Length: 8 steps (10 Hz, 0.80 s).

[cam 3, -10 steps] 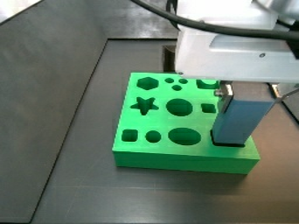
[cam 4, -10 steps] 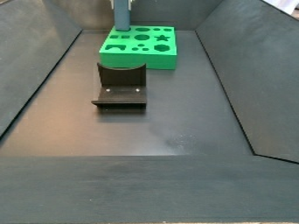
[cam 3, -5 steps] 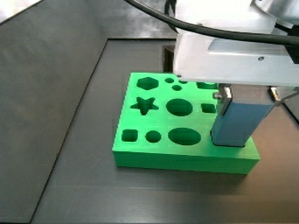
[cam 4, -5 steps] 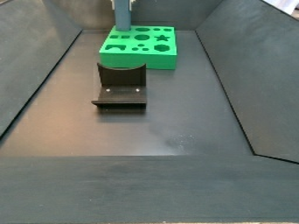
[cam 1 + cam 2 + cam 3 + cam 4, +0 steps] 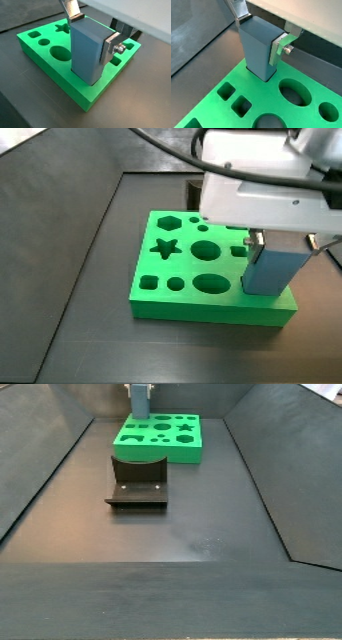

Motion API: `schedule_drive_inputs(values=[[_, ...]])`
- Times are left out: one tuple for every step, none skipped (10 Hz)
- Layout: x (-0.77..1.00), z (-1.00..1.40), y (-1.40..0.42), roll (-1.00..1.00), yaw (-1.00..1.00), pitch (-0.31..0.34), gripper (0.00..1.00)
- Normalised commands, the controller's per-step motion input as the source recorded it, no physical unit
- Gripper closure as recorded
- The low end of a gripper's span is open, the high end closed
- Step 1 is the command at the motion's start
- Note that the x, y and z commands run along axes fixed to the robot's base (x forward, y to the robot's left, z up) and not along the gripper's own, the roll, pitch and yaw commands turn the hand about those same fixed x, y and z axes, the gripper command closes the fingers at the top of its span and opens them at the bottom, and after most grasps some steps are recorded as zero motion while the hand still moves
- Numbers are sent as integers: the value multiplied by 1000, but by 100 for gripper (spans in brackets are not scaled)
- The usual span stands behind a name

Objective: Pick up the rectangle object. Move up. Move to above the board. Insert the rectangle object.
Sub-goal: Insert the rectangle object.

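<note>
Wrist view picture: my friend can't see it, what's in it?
The hand grips a tall light-blue rectangle object whose bottom end sits in a hole of the green board. Square and oval holes nearby are empty.

No text, label, brand, number or sign can be read in any view. The two-finger silver-plated gripper bears no marking, and neither does the plain light-blue rectangular block clamped between its fingers. The thick bright green slab with shaped cut-outs directly under the gripper is bare of lettering, as is the dark L-shaped fixture standing well apart from the gripper.
</note>
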Motion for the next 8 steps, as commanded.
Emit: schedule_drive_inputs(values=[[491, -371, 91, -89, 183, 311, 100], [460, -354, 89, -147, 231, 374, 100], [466, -314, 103, -104, 217, 403, 100], [486, -346, 146, -17, 226, 396, 100], [594, -549, 114, 0, 291, 316, 100], [674, -714, 106, 0, 257, 250, 100], [191, 0, 23, -50, -94, 79, 100], [0, 0, 0, 0, 0, 0, 100]])
